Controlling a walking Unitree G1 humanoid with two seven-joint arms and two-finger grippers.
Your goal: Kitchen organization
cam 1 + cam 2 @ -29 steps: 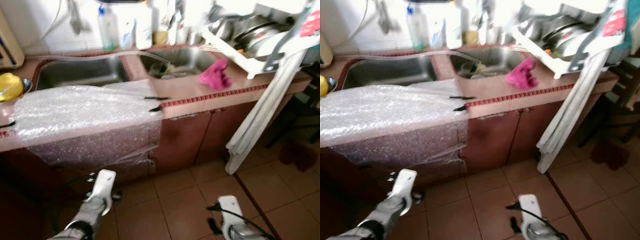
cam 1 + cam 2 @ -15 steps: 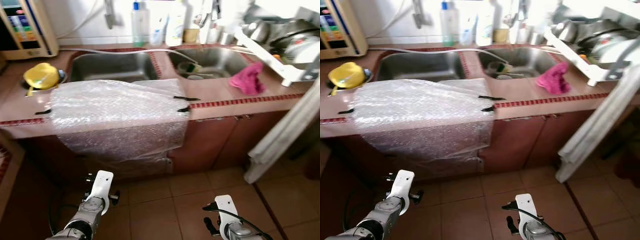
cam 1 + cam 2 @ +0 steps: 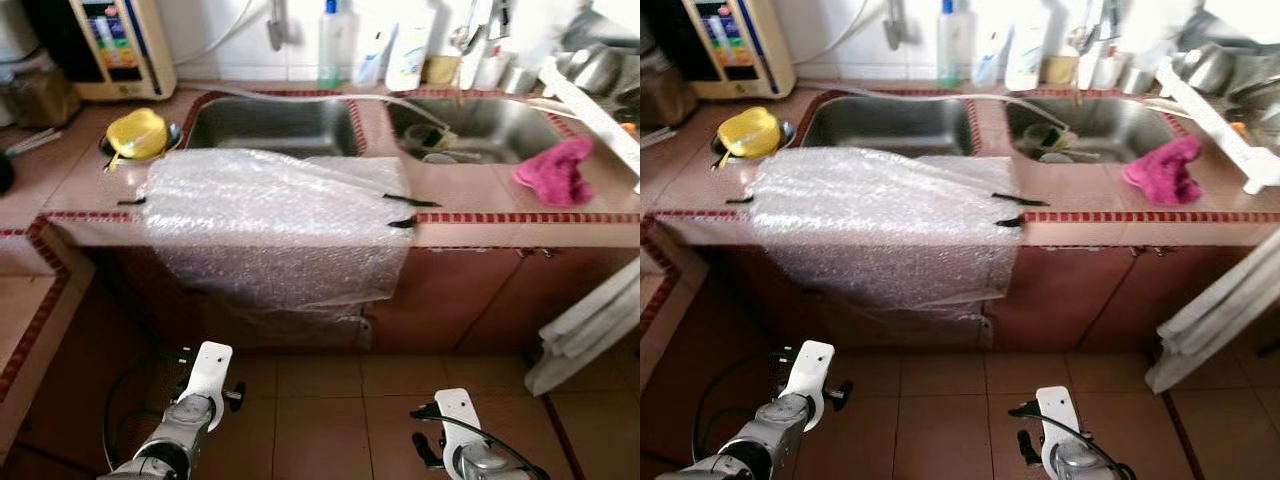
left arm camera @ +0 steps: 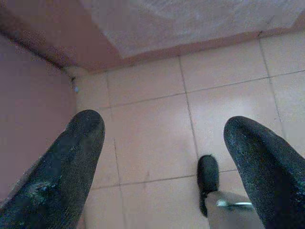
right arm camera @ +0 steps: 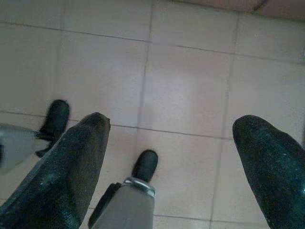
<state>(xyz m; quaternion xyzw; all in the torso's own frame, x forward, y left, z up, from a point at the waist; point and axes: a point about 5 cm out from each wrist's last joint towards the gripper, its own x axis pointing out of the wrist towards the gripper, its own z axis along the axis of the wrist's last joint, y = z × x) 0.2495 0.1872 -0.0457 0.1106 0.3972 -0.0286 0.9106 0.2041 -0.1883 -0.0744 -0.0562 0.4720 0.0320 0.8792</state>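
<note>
A sheet of bubble wrap [image 3: 270, 215] lies on the tiled counter [image 3: 480, 200] and hangs over its front edge, held by black tape strips. Behind it are the left sink [image 3: 270, 125] and the right sink [image 3: 480, 120], which holds some dishes. A pink cloth [image 3: 555, 170] sits on the counter at the right. A yellow lid-like thing [image 3: 135, 132] rests in a bowl at the left. Both arms hang low over the floor: left gripper [image 4: 164, 138] open, right gripper [image 5: 171, 138] open, nothing between the fingers.
A water purifier [image 3: 115, 45] stands at the back left, with bottles [image 3: 335, 45] behind the sinks. A white dish rack [image 3: 1230, 110] sits at the right, and white cloth [image 3: 590, 320] hangs below it. The counter turns a corner at the left [image 3: 30, 290]. Tiled floor [image 3: 330, 420] lies below.
The camera has swung left: the counter and sinks have shifted right in view, and the water purifier and the left corner have come in. Both arms hang as before.
</note>
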